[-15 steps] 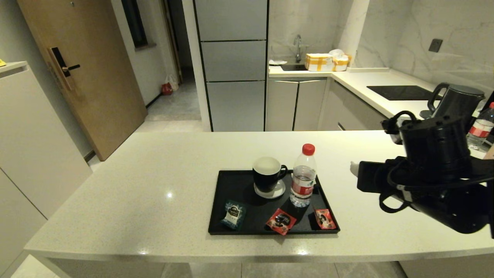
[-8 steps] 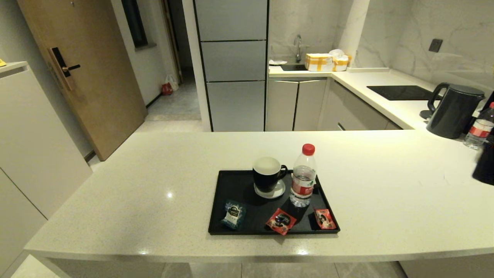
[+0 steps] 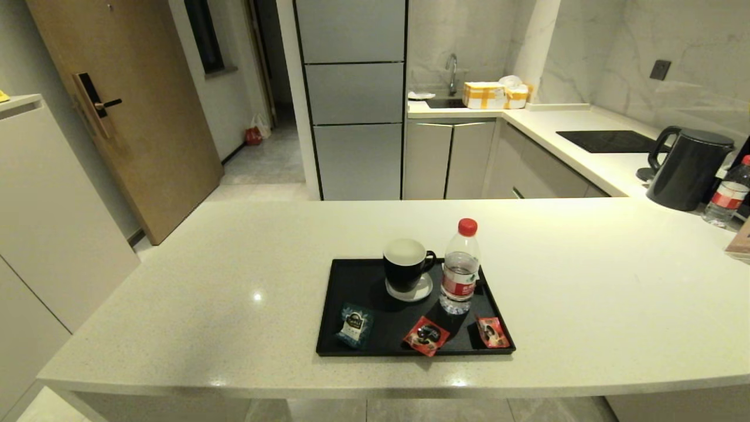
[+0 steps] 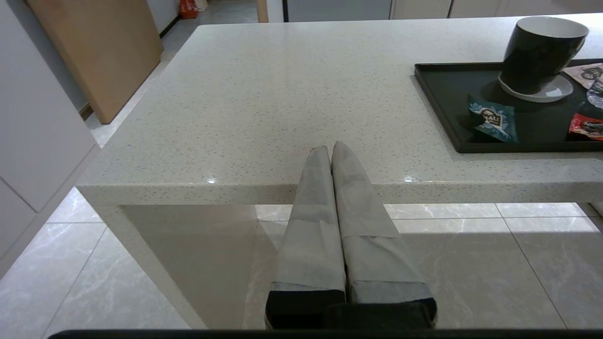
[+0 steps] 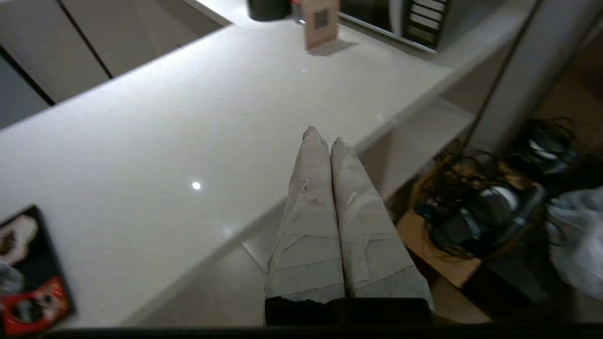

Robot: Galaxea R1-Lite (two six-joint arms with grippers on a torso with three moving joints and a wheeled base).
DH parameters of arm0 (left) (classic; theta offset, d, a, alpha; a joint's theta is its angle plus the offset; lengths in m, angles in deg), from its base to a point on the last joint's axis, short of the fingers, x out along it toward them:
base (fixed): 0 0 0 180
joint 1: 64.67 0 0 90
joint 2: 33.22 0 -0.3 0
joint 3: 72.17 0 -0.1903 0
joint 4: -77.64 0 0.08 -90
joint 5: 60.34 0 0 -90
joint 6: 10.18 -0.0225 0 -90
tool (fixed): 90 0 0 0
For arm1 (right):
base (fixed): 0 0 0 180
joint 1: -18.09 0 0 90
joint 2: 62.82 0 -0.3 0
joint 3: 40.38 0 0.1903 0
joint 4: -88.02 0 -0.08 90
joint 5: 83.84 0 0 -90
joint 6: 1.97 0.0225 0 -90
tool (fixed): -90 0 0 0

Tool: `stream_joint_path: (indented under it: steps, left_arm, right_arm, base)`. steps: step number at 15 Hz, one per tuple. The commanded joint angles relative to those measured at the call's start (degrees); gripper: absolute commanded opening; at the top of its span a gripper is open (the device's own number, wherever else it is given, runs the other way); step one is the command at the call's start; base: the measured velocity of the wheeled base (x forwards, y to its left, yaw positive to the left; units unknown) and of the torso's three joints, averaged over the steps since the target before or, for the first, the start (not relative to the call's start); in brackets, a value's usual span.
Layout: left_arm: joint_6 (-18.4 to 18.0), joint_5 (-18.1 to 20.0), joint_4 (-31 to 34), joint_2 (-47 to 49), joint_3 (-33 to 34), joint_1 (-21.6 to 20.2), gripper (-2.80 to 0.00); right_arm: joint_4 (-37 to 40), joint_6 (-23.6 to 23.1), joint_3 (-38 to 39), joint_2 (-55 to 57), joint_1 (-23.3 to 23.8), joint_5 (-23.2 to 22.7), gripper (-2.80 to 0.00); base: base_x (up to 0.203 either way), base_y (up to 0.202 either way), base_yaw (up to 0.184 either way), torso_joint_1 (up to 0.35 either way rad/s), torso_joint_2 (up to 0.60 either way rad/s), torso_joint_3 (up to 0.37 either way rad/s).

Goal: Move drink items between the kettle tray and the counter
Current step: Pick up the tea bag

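The black kettle tray (image 3: 345,275) lies near the front edge of the cream counter (image 3: 205,293). On it stand a clear water bottle (image 3: 461,269) with a red cap, a dark teal sachet (image 3: 354,325) and two red sachets (image 3: 426,336) (image 3: 492,331). Neither arm shows in the head view. My left gripper (image 4: 330,148) is shut and empty, above and in front of the counter edge, left of the tray (image 4: 443,117). My right gripper (image 5: 322,134) is shut and empty, off the counter's right front edge, well away from the tray (image 5: 42,245).
A black mug (image 3: 405,264) with a white inside sits on a saucer on the tray. At the far right stand a black kettle (image 3: 688,167), a second bottle (image 3: 723,196) and a small card stand (image 3: 739,240). A hob (image 3: 609,140) lies behind.
The right arm, which filled the right side of the head view a second ago, has drawn back out of that view. The items on the tray have not moved.
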Motion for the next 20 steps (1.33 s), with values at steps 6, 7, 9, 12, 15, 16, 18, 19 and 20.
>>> stream_joint_path:
  steps: [6, 7, 9, 12, 15, 16, 18, 19, 20]
  left_arm:
    - [-0.01, 0.0, 0.0, 0.07, 0.01, -0.04, -2.8]
    - [-0.01, 0.0, 0.0, 0.07, 0.1, -0.04, -2.8]
    - [-0.01, 0.0, 0.0, 0.07, 0.01, -0.04, -2.8]
    - [-0.01, 0.0, 0.0, 0.07, 0.01, -0.04, -2.8]
    - [-0.01, 0.0, 0.0, 0.07, 0.01, -0.04, -2.8]
    - [-0.01, 0.0, 0.0, 0.07, 0.01, -0.04, -2.8]
    - [-0.01, 0.0, 0.0, 0.07, 0.01, -0.04, -2.8]
    - [-0.01, 0.0, 0.0, 0.07, 0.01, -0.04, -2.8]
    - [-0.01, 0.0, 0.0, 0.07, 0.01, -0.04, -2.8]
  right_arm:
    - [2.42, -4.22, 14.44, -23.83, 7.48, -14.98, -2.8]
    - [-1.4, -4.99, 19.37, -25.91, 7.48, -16.42, -2.8]
    - [-14.74, -6.85, 30.97, -27.58, 7.45, -19.56, -2.8]
    - [-37.71, -10.73, 48.7, -28.39, 7.44, -28.48, -2.8]
    - [-45.63, -12.81, 52.67, -28.78, 7.44, -33.24, -2.8]
    - [-45.63, -12.81, 52.67, -28.78, 7.44, -33.24, -2.8]
    - [-45.65, -13.41, 53.09, -28.78, 7.44, -34.7, -2.8]
    - [-45.67, -14.29, 53.74, -28.78, 7.44, -40.83, -2.8]
    - [-45.73, -14.81, 54.27, -28.78, 7.44, -46.01, -2.8]
  base:
    - [0.0, 0.0, 0.0, 0.0, 0.0, 0.0]
    - [0.0, 0.0, 0.0, 0.0, 0.0, 0.0]
    - [0.0, 0.0, 0.0, 0.0, 0.0, 0.0]
    - [0.0, 0.0, 0.0, 0.0, 0.0, 0.0]
    - [0.0, 0.0, 0.0, 0.0, 0.0, 0.0]
    - [0.0, 0.0, 0.0, 0.0, 0.0, 0.0]
    - [0.0, 0.0, 0.0, 0.0, 0.0, 0.0]
    - [0.0, 0.0, 0.0, 0.0, 0.0, 0.0]
    - [0.0, 0.0, 0.0, 0.0, 0.0, 0.0]
